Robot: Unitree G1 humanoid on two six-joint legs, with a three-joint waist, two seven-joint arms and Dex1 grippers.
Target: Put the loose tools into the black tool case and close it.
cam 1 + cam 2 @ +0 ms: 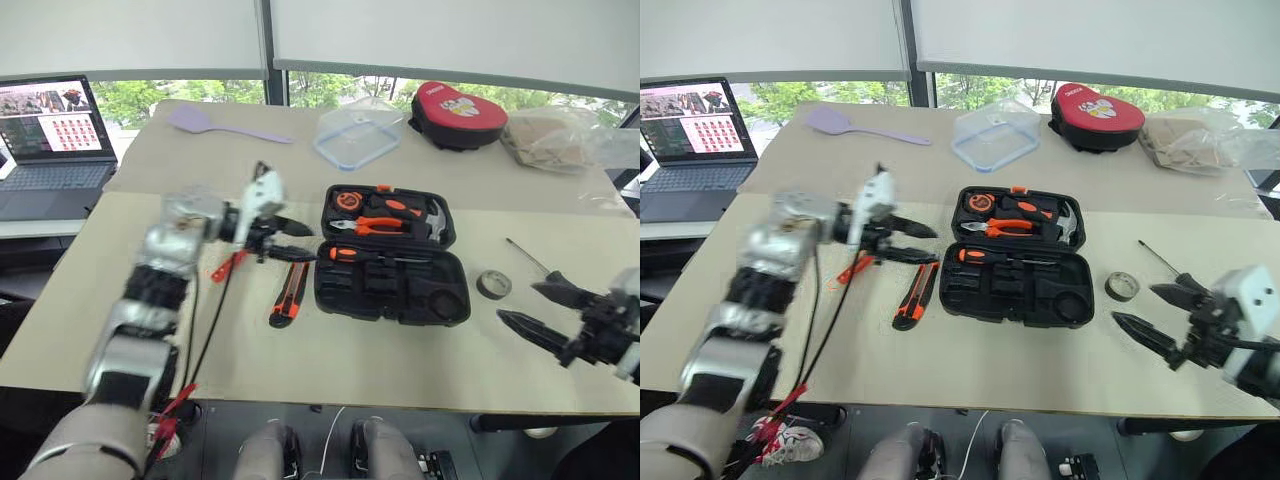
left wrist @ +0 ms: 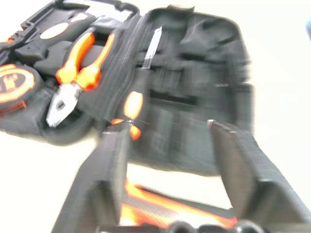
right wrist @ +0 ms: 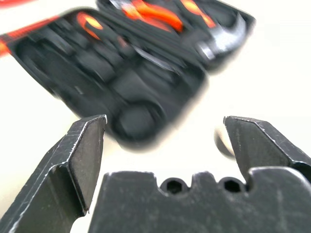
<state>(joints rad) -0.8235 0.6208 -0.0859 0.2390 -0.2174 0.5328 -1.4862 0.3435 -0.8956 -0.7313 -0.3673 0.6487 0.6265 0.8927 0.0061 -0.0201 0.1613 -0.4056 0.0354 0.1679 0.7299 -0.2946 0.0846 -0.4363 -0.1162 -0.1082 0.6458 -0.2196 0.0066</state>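
Observation:
The black tool case (image 1: 390,285) lies open in the middle of the table. A black-and-orange screwdriver (image 1: 365,256) rests in its near half. Left of the case lies the orange-black utility knife (image 1: 289,294), and further left an orange screwdriver (image 1: 226,267). My left gripper (image 1: 312,244) hovers open above these two, pointing at the case with nothing between its fingers. A grey tape roll (image 1: 493,284) and a thin screwdriver shaft (image 1: 525,256) lie right of the case. My right gripper (image 1: 518,302) stands open and empty just right of the roll, near the table's front edge.
The case's far half holds orange pliers (image 1: 375,226), a hammer (image 1: 432,215) and a tape measure (image 1: 347,200). At the back lie a purple spatula (image 1: 215,125), a clear container (image 1: 358,135), a red-and-black pouch (image 1: 458,115) and a plastic bag (image 1: 560,140). A laptop (image 1: 50,140) stands far left.

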